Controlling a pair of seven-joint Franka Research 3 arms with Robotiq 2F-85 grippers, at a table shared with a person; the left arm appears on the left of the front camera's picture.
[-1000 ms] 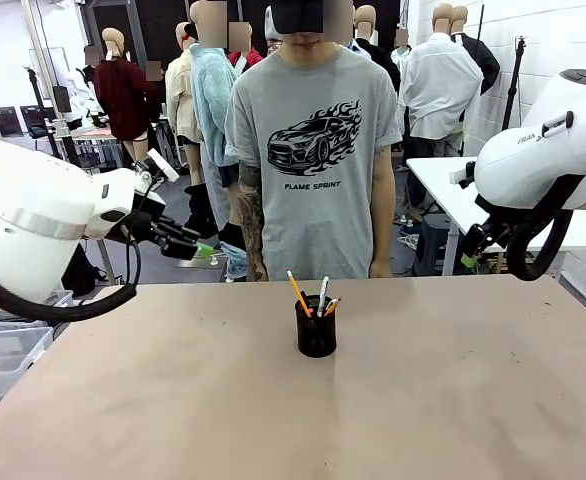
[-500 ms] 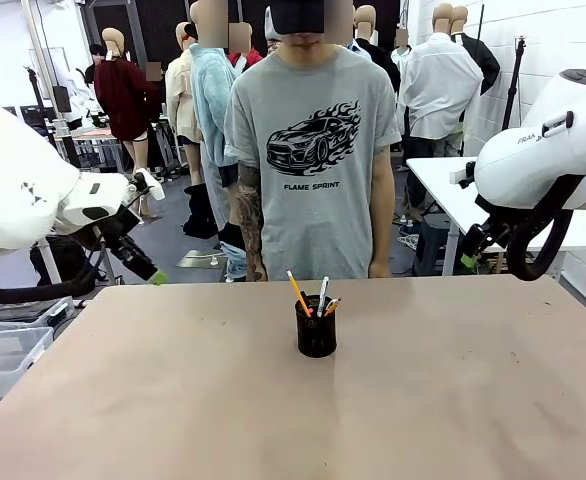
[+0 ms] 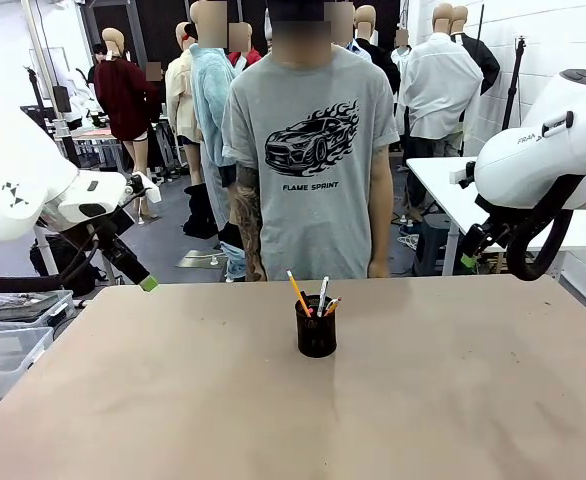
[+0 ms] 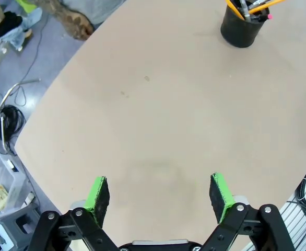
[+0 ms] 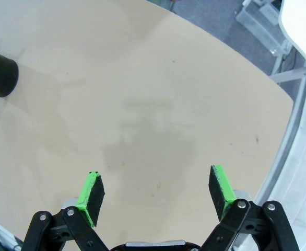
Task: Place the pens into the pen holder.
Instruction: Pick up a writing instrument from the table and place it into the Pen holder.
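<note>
Near the middle of the brown table (image 3: 173, 400) stood the pen holder (image 3: 316, 329), a black mesh cup, upright and apart from both of my arms. Inside it leaned the pens (image 3: 311, 295): a yellow-orange pencil (image 3: 297, 291) tilted toward my left, a white-silver pen (image 3: 322, 295) nearly upright, and another orange stick just poking over the rim on my right. I could not make out a dark pen among them.

Over the table's left edge my left gripper (image 4: 160, 191) hung with its green pads (image 4: 97, 193) spread wide and nothing between them; from its wrist the cup sat well off, at the picture's top right. My right gripper (image 5: 154, 191) was likewise wide open and empty above bare tabletop. Behind the table's far edge stood a person (image 3: 308, 150) in a grey T-shirt, arms down.
</note>
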